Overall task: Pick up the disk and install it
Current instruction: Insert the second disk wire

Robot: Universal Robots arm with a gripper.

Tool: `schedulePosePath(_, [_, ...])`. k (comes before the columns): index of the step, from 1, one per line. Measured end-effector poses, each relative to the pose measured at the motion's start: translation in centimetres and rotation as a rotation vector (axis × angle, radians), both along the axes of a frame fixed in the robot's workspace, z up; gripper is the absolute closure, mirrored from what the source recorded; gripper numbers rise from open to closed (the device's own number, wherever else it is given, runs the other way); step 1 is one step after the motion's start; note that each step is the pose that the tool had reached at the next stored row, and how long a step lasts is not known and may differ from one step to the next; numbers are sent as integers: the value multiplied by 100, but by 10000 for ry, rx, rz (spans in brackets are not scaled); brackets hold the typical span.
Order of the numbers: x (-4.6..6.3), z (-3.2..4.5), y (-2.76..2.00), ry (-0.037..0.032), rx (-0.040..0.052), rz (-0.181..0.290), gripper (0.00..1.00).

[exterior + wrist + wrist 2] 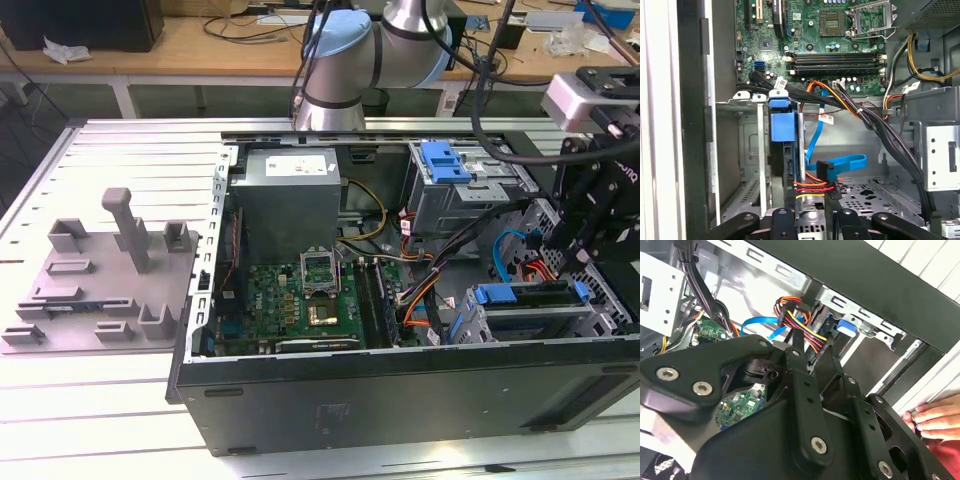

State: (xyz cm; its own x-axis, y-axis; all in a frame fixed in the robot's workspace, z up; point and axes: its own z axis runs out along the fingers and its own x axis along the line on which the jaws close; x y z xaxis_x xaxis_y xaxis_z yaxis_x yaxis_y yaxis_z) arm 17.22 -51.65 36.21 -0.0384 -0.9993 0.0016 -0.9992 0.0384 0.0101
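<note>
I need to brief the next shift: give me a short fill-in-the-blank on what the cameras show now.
1. In the exterior view the gripper hangs over the drive cage at the case's ____ end.
2. The flat data cable lying in the case is ____ in colour.
3. In the first wrist view the processor socket on the motherboard stands ____.

Missing words: right; blue; empty

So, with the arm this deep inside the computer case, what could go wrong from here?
1. The pincer sits close to the blue cable and the orange and red wires; it could snag or unplug them.
2. In the second wrist view a person's hand is just outside the case and could be pinched if it reaches in.
</note>
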Motion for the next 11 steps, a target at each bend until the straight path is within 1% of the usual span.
schedulePosePath(1, [1, 9, 37, 0, -135, 0, 64])
schedulePosePath(2, [1, 14, 48, 1, -221, 0, 64])
schedulePosePath(3, [1, 21, 58, 5, -345, -1, 64])
schedulePosePath(4, [2, 30, 67, 10, -526, 0, 64])
schedulePosePath(5, [2, 37, 77, 12, -680, 0, 64])
schedulePosePath(6, [2, 41, 97, 13, -826, 0, 64])
schedulePosePath(7, [2, 44, 116, 13, -903, 0, 64])
schedulePosePath(8, [3, 50, 158, 12, -1022, 0, 64])
schedulePosePath(10, [3, 53, 207, 13, -1172, 0, 64])
schedulePosePath(11, [3, 56, 234, 13, -1286, -1, 64])
